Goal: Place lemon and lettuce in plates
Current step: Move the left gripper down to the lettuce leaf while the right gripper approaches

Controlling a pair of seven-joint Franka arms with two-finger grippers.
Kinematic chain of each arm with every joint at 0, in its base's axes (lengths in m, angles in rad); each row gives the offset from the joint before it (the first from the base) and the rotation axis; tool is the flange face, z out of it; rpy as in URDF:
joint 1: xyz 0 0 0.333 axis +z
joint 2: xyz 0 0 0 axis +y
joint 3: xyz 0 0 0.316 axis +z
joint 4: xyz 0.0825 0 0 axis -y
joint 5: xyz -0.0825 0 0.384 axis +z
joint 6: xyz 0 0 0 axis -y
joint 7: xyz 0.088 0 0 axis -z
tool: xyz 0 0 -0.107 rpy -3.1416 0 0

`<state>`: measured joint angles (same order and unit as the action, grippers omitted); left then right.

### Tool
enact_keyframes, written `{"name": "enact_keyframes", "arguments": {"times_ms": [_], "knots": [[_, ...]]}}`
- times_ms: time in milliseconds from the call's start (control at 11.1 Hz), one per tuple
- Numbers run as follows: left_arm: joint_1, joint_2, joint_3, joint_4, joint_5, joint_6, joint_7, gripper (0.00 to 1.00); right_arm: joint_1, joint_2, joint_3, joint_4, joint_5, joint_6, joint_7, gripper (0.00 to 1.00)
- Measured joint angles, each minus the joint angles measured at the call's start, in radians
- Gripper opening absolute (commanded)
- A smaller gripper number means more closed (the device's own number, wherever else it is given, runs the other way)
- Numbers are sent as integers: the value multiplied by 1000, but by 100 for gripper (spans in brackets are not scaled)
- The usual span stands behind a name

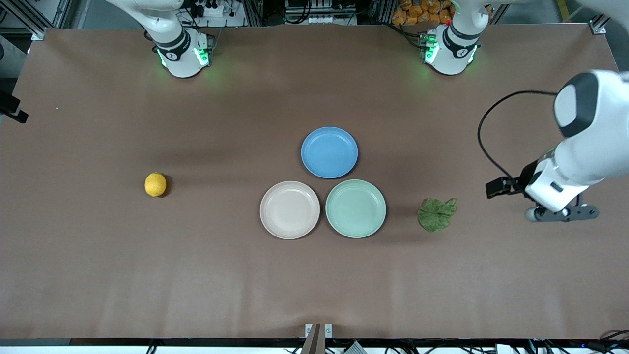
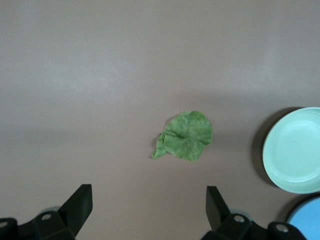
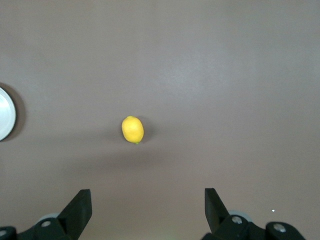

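Front view: nothing is plated yet, so the step in hand looks like the first reach. The mint green plate (image 1: 356, 208) serves as landmark. The lettuce (image 1: 436, 214) lies on the counter (image 1: 98, 270) just beside it, toward the left arm's end; the beige-pink plate (image 1: 290, 210) touches or nearly touches it toward the right arm's end, with the lemon (image 1: 155, 185) well apart from it that way. The blue plate (image 1: 329, 152) sits farther from the camera. The left gripper (image 1: 561, 213) hangs over bare counter past the lettuce; the right gripper is out of this view.

Left wrist view: the left gripper (image 2: 149, 205) is spread wide, holding nothing, with the lettuce (image 2: 184, 136) ahead of its fingers and the mint green plate (image 2: 295, 150) near. To do this well, centre over the leaf's raised fold and pinch there, since a thin flat leaf will likely slip. It is wrinkly, green, curled at one edge.

Right wrist view: the right gripper (image 3: 148, 204) is equally wide and empty, high over the lemon (image 3: 132, 129), small, oval, yellow. Closing across its short axis should stop it rolling.
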<state>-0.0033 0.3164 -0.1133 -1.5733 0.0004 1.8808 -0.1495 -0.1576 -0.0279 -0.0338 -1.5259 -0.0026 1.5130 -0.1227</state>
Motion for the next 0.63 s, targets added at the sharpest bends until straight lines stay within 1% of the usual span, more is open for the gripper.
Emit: {"name": "enact_keyframes", "arguments": {"times_ms": [271,632], "knots": [[-1,91,-1,-2,0,86,-44,100,-53,6,-2,-76,25,109,-68,100],[-18,234,-3,-30,0,279,-108,100,-42,33,8,-203,30,313,-78,100]]}}
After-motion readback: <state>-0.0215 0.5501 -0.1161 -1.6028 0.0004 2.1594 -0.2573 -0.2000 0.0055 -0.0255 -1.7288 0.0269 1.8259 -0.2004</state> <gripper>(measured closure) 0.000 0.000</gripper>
